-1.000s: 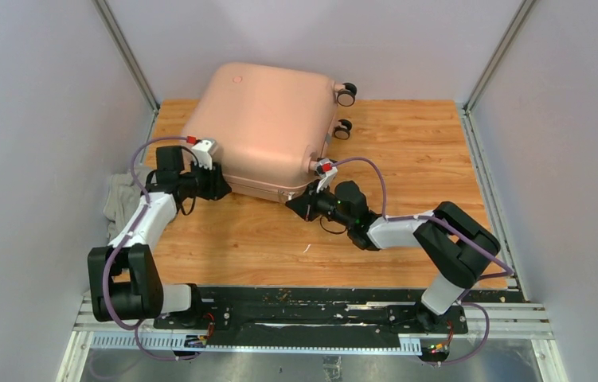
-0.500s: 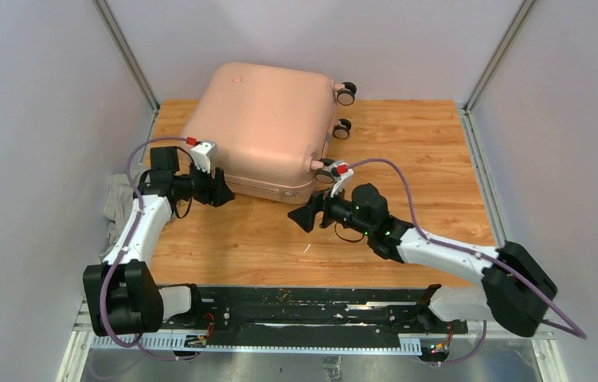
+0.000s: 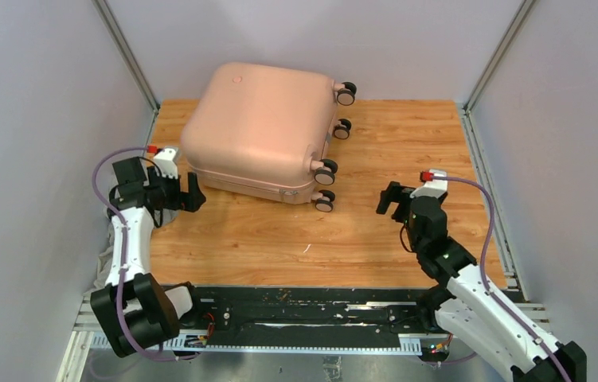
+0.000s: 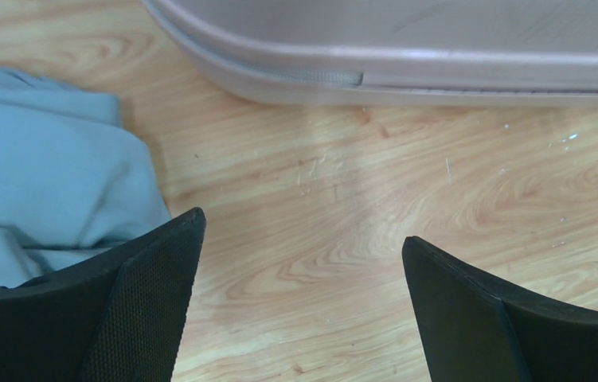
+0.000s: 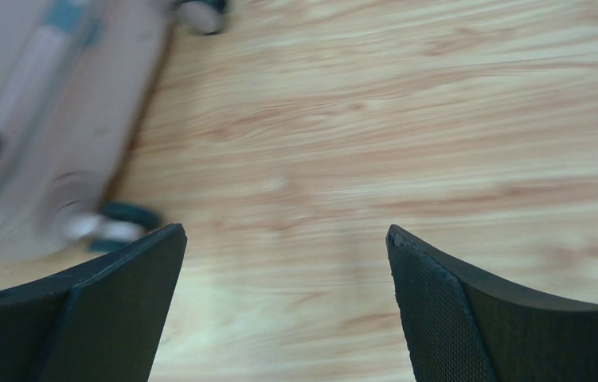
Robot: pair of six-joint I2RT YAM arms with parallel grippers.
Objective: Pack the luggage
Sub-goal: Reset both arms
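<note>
Overhead, the pink luggage (image 3: 259,127) lies flat and zipped shut on the far left part of the wood table (image 3: 407,143), with its wheels (image 3: 326,171) facing right. The left gripper (image 3: 192,193) hovers just beside the case's near-left corner, clear of the shell, with its jaws spread and nothing between them. The left wrist camera shows the same gap: the black fingers (image 4: 144,302) frame bare wood, the luggage's seam (image 4: 407,64) runs across the top of the view, and a blue-grey cloth (image 4: 41,183) is bunched on the table at the left, reaching the left finger. The right gripper (image 3: 388,199) hangs well to the right of the wheels, near the table's right side, likewise parted and empty. Its wrist view is blurred. It shows wood grain between the wide-set fingers (image 5: 455,318), and the luggage (image 5: 41,119) is a pale smear with dark wheels at the left edge.
</note>
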